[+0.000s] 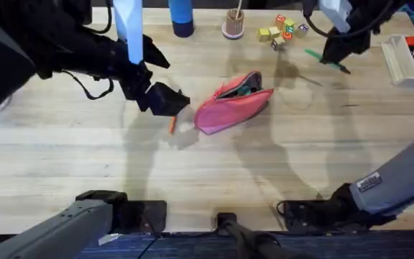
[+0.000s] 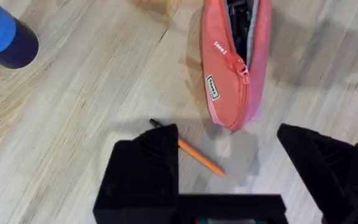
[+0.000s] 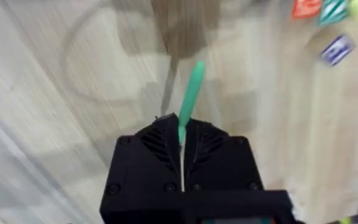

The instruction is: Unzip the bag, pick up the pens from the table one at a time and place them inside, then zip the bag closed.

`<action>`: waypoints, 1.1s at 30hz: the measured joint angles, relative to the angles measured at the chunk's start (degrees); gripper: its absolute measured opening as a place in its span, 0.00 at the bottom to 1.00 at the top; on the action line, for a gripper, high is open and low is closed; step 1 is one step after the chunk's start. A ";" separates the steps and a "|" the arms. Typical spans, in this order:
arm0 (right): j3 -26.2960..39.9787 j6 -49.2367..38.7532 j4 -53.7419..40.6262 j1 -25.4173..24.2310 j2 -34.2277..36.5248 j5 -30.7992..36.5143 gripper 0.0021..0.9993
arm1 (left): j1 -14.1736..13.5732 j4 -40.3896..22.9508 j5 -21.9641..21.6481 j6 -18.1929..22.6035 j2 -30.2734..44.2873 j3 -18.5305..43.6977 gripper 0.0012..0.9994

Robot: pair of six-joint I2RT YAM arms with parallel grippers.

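Observation:
The pink-red bag [image 1: 232, 106] lies mid-table with its zipper open and the dark lining showing [image 2: 240, 25]. The orange pen [image 1: 172, 124] lies on the table [image 1: 85, 158] just left of the bag. My left gripper [image 1: 172, 104] hovers over it, open. In the left wrist view the orange pen [image 2: 199, 157] lies on the wood between my spread fingers [image 2: 148, 155], untouched. The left gripper [image 2: 229, 152] holds nothing. My right gripper [image 1: 334, 52] is at the far right, shut on the green pen [image 1: 325, 57], lifted off the table. The green pen [image 3: 192, 87] sticks out from the right gripper [image 3: 182, 127].
A blue bottle [image 1: 181, 18] and a small wooden holder [image 1: 233, 25] stand at the far edge. Coloured blocks [image 1: 282, 29] lie near the right gripper. A light box [image 1: 408, 57] of markers sits at the far right. Bare wood spreads in front of the bag.

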 joint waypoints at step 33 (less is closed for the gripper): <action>0.00 -16.63 -7.45 22.41 -7.03 -4.30 0.03 | 0.00 -0.26 1.88 0.00 0.00 0.00 0.99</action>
